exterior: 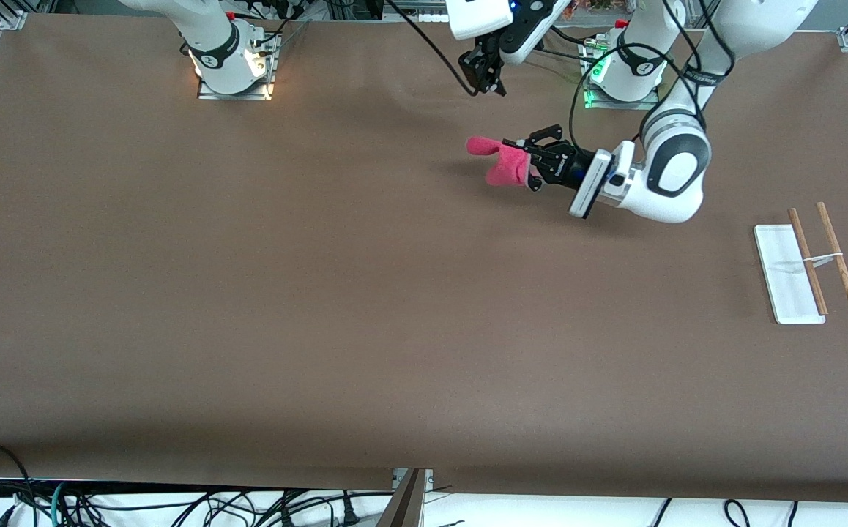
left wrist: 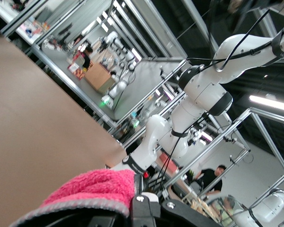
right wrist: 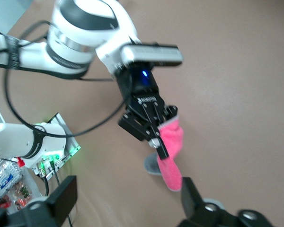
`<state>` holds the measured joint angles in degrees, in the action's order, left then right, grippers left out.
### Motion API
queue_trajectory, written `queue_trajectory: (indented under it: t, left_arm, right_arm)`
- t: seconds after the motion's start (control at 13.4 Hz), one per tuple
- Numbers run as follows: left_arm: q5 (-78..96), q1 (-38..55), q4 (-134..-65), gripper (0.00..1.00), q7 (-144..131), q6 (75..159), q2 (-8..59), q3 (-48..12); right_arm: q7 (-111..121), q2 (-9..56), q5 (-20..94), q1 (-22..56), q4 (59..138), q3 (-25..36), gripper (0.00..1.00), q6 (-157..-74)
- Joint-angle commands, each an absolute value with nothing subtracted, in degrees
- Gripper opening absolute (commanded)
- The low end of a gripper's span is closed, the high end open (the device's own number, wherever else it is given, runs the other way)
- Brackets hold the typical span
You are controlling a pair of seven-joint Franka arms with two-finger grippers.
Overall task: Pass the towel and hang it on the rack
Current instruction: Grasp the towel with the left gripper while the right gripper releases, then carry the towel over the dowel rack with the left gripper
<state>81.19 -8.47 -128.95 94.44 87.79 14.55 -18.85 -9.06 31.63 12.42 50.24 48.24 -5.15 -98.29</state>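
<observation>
The pink-red towel [exterior: 501, 165] hangs folded in my left gripper [exterior: 531, 162], which is shut on one end of it and holds it above the middle of the table. In the left wrist view the towel [left wrist: 94, 189], with its grey edge trim, lies across the left gripper [left wrist: 132, 215]. My right gripper [exterior: 488, 82] is open and empty in the air above the towel, toward the robots' bases. The right wrist view shows the right gripper [right wrist: 128, 203] spread wide, with the towel [right wrist: 171, 153] and the left gripper [right wrist: 154, 137] below it. The rack [exterior: 811, 258] stands at the left arm's end.
The rack has a flat white base [exterior: 783, 282] and two wooden rods [exterior: 838, 256] joined by a thin metal piece. The brown table [exterior: 285, 293] spreads around it. Both arm bases stand along the table's edge by the robots. Cables hang below the front edge.
</observation>
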Motion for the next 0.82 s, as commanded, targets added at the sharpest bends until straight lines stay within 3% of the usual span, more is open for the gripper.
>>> queue_trajectory:
  t: [0.0,0.3,0.6,0.75]
  left_arm:
    - [72.29,-10.45,-120.27,0.0,82.66,87.71,12.66,-18.46]
    - [50.77,-15.9,-102.88,0.0,70.33,85.45,15.72,-18.46]
    - [30.1,-21.69,-83.63,0.0,65.48,76.48,25.46,-17.84]
    - [23.67,-25.64,-79.21,0.0,65.65,75.32,30.04,-16.7]
  right_arm:
    - [-9.49,27.35,14.75,45.2,52.62,-5.63,1.0,-97.82]
    - [-3.64,17.08,15.56,35.97,68.17,-5.54,1.0,-97.38]
    - [2.2,8.02,15.56,28.76,80.74,-1.68,1.0,-94.58]
    - [2.28,5.46,15.56,23.93,85.06,0.51,1.0,-94.22]
